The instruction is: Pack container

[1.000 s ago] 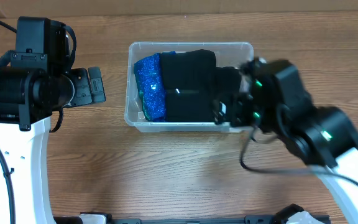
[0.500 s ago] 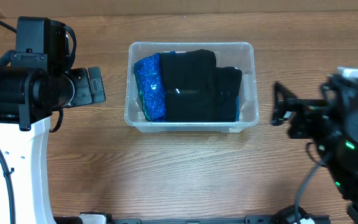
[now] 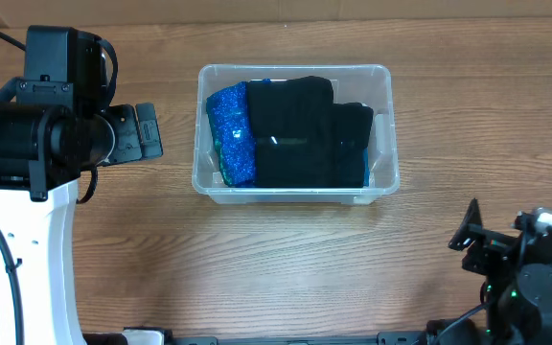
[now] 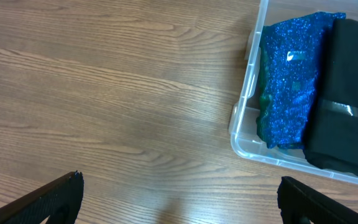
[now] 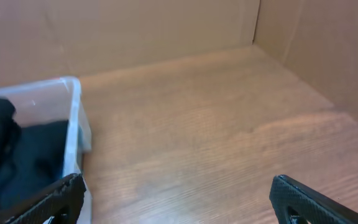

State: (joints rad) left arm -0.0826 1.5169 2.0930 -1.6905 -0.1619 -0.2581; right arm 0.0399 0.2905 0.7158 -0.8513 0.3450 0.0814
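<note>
The clear plastic container (image 3: 384, 144) stands at the middle back of the table. It holds a blue glittery cloth (image 3: 231, 134) at its left end and folded black cloth (image 3: 300, 134) filling the rest. My left gripper (image 3: 148, 131) is open and empty, left of the container. In the left wrist view (image 4: 180, 190) it hovers over bare wood, with the container's corner (image 4: 242, 121), blue cloth (image 4: 291, 74) and black cloth (image 4: 350, 93) at the upper right. My right gripper (image 3: 475, 238) is open and empty at the front right. In the right wrist view (image 5: 176, 190) the container (image 5: 74, 118) lies to its left.
The table is bare brown wood (image 3: 286, 268). Cardboard-coloured walls (image 5: 166, 31) stand behind and to the right of the table in the right wrist view. The left arm's black and white body (image 3: 36, 144) occupies the left side.
My right arm has pulled away from the container's right end, moving right and then toward the front right corner, empty. The left arm and the container's contents have not moved.
</note>
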